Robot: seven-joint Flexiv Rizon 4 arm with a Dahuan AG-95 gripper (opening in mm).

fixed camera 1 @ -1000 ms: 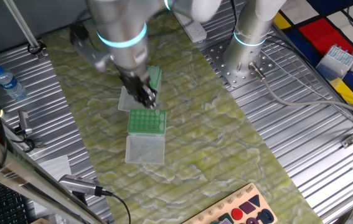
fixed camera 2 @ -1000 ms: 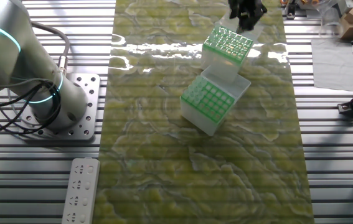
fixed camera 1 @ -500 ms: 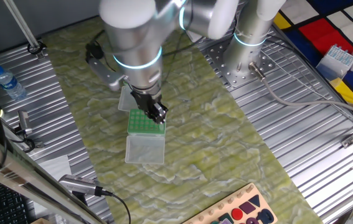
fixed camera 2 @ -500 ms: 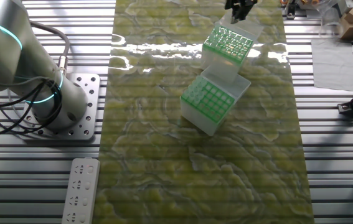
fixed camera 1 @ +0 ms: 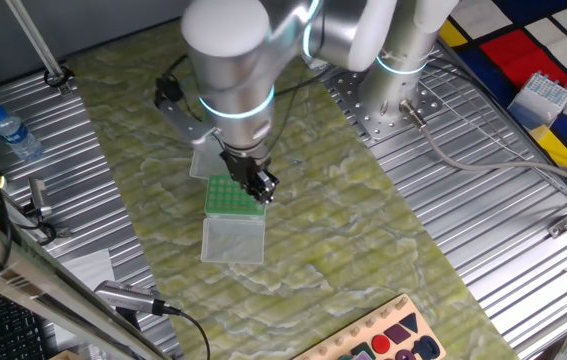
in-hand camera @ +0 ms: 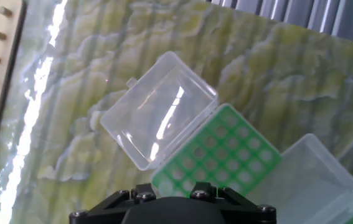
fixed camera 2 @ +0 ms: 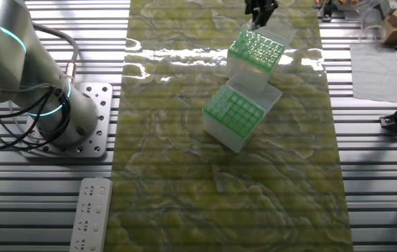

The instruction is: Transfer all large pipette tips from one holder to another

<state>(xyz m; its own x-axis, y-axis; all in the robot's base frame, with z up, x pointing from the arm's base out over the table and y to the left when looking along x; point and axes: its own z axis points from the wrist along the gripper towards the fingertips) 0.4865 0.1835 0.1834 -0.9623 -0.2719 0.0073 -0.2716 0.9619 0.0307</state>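
Two green-topped holders stand on the mat. The nearer one point(fixed camera 2: 234, 112) shows an open grid of holes. The farther one point(fixed camera 2: 256, 47) has a pale, glinting top, where the holes look mostly empty under the glare. In the other fixed view that same holder point(fixed camera 1: 231, 196) lies just left of my gripper point(fixed camera 1: 261, 187), which hangs over its right edge. My gripper point(fixed camera 2: 260, 8) sits at the frame's top. The hand view shows a green grid point(in-hand camera: 223, 152) and its open clear lid point(in-hand camera: 157, 118); my fingers are hidden there.
The arm hides the second holder in one fixed view; only its lid point(fixed camera 1: 203, 160) peeks out. A clear lid point(fixed camera 1: 233, 240) lies flat in front. A water bottle point(fixed camera 1: 13, 133) stands far left, a shape board point(fixed camera 1: 393, 340) at the bottom, and a power strip point(fixed camera 2: 92, 213) near the base.
The arm has swung right and toward the front of the mat. The gripper went from the back of the holder to its right edge. The holders have not moved.
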